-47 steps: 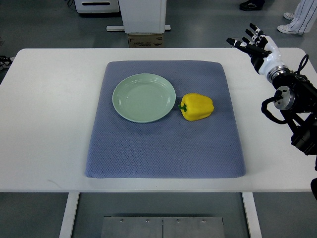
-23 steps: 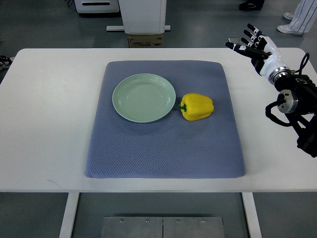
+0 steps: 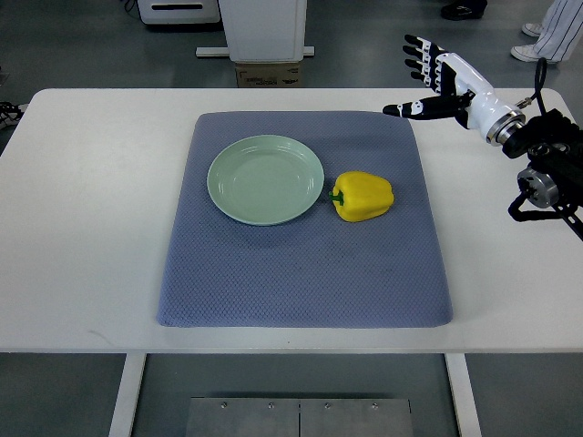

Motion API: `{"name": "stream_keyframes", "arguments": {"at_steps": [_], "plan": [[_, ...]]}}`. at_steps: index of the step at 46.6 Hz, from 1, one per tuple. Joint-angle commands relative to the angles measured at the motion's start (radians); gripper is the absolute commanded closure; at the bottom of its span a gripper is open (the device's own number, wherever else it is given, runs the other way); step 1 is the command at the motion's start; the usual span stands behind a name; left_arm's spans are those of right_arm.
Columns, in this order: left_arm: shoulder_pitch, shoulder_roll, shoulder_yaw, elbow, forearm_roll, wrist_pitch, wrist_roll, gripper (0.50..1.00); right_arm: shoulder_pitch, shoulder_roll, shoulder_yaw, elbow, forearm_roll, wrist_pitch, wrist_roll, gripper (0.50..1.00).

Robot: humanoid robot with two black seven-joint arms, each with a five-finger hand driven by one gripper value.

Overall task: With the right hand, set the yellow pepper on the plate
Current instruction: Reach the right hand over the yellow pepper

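Observation:
A yellow pepper [image 3: 363, 196] with a green stem lies on its side on the blue-grey mat [image 3: 305, 273], just right of a pale green plate [image 3: 265, 179] and almost touching its rim. The plate holds nothing. My right hand [image 3: 428, 77] hovers over the table's far right, above the mat's back right corner, fingers spread and holding nothing. It is well behind and to the right of the pepper. The left arm does not show.
The mat covers the middle of a white table [image 3: 82, 209]. A white pedestal base [image 3: 262, 32] and a cardboard box [image 3: 262, 75] stand beyond the table's far edge. A person's shoes [image 3: 547, 36] show at the top right.
My right hand has swung left and slightly farther back, from beyond the mat's right side to above its back right corner. Pepper and plate have not moved.

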Motion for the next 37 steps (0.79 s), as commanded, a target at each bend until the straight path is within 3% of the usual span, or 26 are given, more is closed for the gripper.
{"name": "stream_keyframes", "arguments": {"at_steps": [1, 24, 37], "plan": [[0.0, 0.0, 0.0, 0.0, 0.0, 0.0, 0.0, 0.5, 0.01, -0.006, -0.021, 0.041, -0.058, 0.001, 0.001, 0.502], [0.0, 0.0, 0.0, -0.001, 0.0, 0.0, 0.0, 0.5, 0.099, -0.046, -0.188, 0.174, -0.147, 0.007, 0.001, 0.502], [0.0, 0.0, 0.0, -0.001, 0.0, 0.0, 0.0, 0.5, 0.119, -0.044, -0.229, 0.187, -0.236, 0.007, 0.012, 0.505]]}}
